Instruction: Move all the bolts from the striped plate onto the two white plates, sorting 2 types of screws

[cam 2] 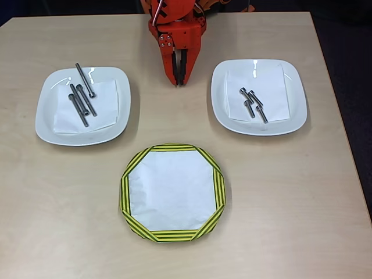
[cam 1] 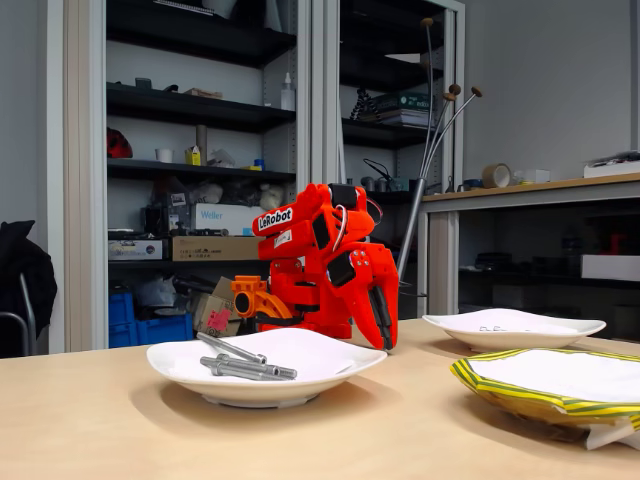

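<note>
- The bolts, silver metal with cylindrical heads, already lie sorted: the long slim ones (cam 2: 81, 96) on the plain glossy white plate (cam 2: 52, 131) at 9 o'clock of the overhead view, the short stubby ones (cam 2: 251, 103) on the matching white plate (cam 2: 293, 119) at 3 o'clock.
- The striped plate (cam 2: 172, 235), with its yellow and dark green rim, sits at 6 o'clock with nothing on its white centre, so by my reading the sorting is done.
- The orange end effector (cam 2: 178, 80) points down at 12 o'clock between the two white plates; its fingers look clenched together and grasp nothing.
- The step in hand appears to be parking the arm. Done well, it means folding back toward the base along the 12 o'clock line and keeping low over the pale wooden worktop (cam 2: 279, 203) without sweeping sideways.
- A sideways swing could clip a plate rim and roll the round bolts together or off the plate.
</note>
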